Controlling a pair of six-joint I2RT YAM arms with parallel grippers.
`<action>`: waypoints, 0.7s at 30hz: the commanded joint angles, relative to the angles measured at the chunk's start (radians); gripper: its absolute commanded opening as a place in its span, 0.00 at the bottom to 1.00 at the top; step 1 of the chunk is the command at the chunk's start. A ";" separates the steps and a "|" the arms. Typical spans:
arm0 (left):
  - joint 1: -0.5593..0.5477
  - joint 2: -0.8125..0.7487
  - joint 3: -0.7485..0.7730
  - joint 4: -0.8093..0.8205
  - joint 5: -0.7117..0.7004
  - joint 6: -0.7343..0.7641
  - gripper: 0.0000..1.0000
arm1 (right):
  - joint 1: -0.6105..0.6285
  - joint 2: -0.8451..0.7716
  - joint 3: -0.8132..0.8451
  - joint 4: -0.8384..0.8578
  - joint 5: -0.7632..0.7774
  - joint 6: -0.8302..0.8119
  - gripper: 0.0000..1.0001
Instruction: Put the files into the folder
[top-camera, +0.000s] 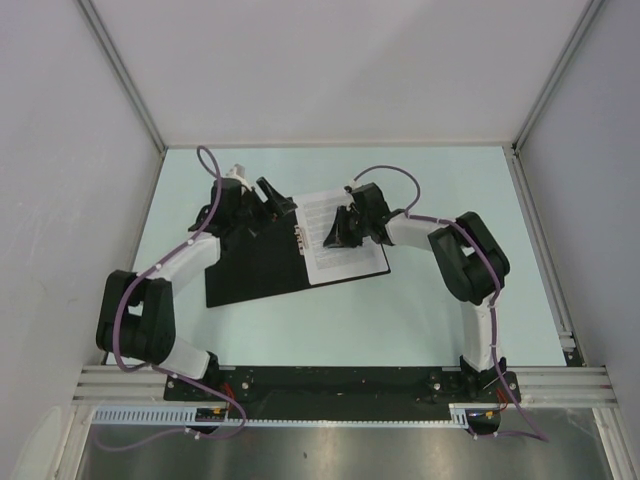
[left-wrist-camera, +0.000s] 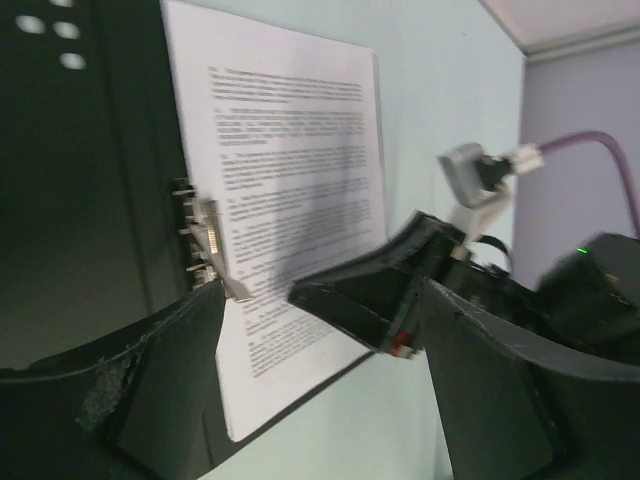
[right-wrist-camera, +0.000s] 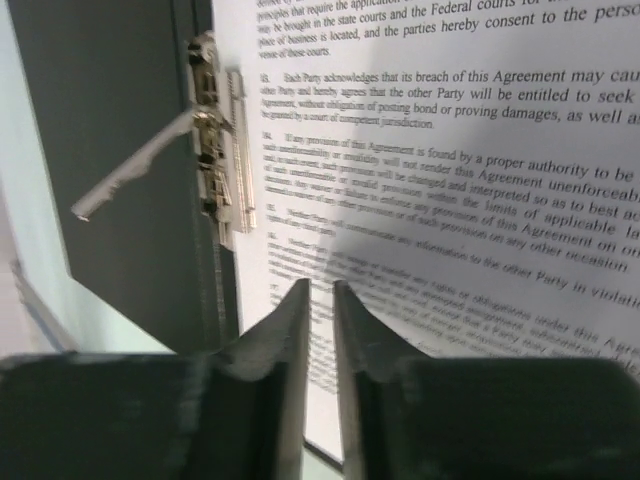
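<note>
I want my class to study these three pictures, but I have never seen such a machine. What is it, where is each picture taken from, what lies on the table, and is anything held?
The overhead picture shows two robot arms bolted at the table's near edge. The other two pictures come from cameras on each wrist, looking past that arm's own fingers. On the table lies an open folder, black inside, with a metal clip whose lever is raised. A printed sheet rests on its right half. The left hand is open and holds nothing. The right hand hangs over the sheet, its fingers a narrow slit apart, nothing between them.
</note>
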 joint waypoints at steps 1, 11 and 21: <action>0.007 -0.047 0.004 -0.191 -0.194 0.050 0.84 | 0.004 -0.129 0.095 -0.046 -0.010 0.117 0.38; 0.034 -0.040 -0.181 0.007 -0.198 -0.033 0.70 | 0.040 0.004 0.110 0.217 -0.142 0.651 0.64; 0.043 -0.055 -0.224 0.042 -0.195 -0.029 0.72 | 0.059 0.020 0.110 0.148 -0.024 0.736 0.38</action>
